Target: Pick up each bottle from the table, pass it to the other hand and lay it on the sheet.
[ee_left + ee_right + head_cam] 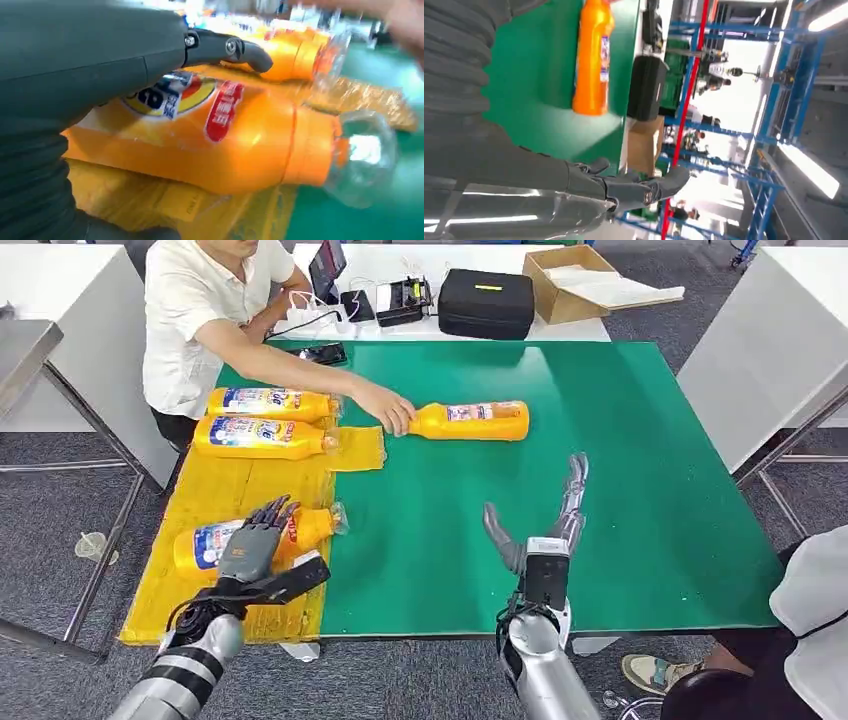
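You have three bottles lying on the yellow sheet (250,480); your left hand (252,540) is open over the nearest bottle (205,545). A fourth bottle (472,421) waits mid-bench, right hand (545,525) open-fingered.

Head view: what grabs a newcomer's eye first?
Orange bottles against the green table: two lie on the yellow sheet at the far left, and a third bottle lies nearer on the sheet with the left robot hand on it. A person's hand touches the fourth bottle lying mid-table, while the right robot hand hovers open over bare green.
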